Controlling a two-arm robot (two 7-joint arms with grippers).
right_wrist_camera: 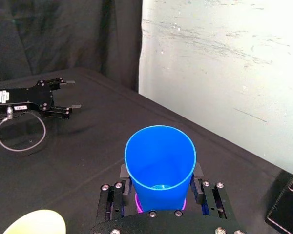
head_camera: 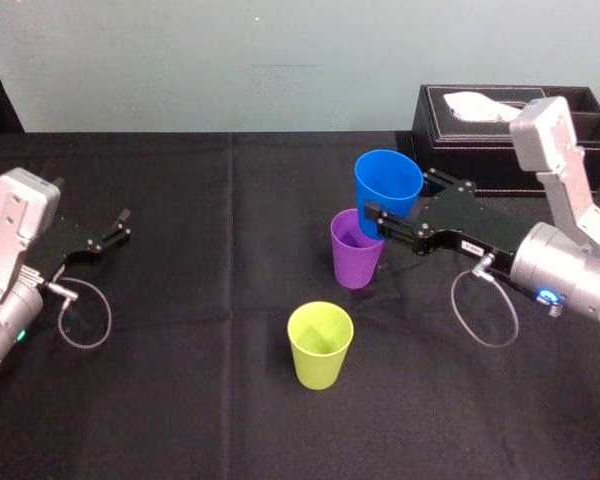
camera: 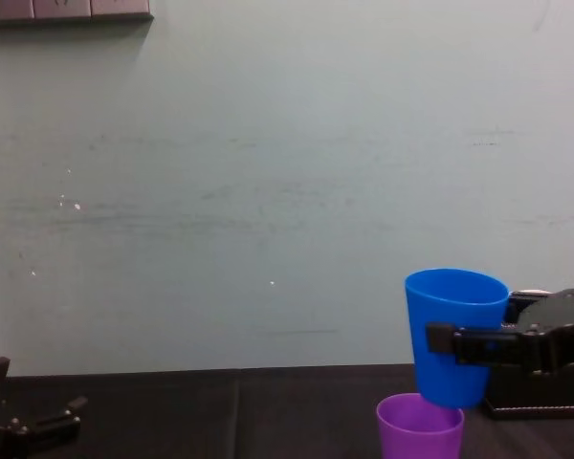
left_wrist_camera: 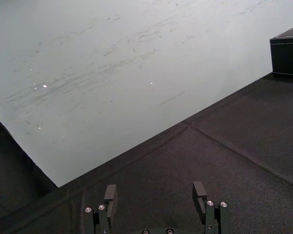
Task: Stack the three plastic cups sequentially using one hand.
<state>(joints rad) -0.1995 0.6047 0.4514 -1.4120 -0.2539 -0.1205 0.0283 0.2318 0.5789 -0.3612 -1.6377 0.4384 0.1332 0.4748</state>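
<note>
Nearest you, the yellow-green cup (head_camera: 320,343) stands alone on the black tabletop (head_camera: 180,400). Behind it stands the purple cup (head_camera: 355,252). Your right end effector (head_camera: 402,196) clasps the blue cup (head_camera: 388,180), its base at the purple cup's mouth. A black tissue box (head_camera: 480,140) sits just beyond. Your left end effector (head_camera: 120,226) rests spread wide, far left.

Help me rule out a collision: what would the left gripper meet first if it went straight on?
Nothing nearby: the left gripper points over the black cloth toward the pale wall, probably its first contact. The black box lies off to one side.
</note>
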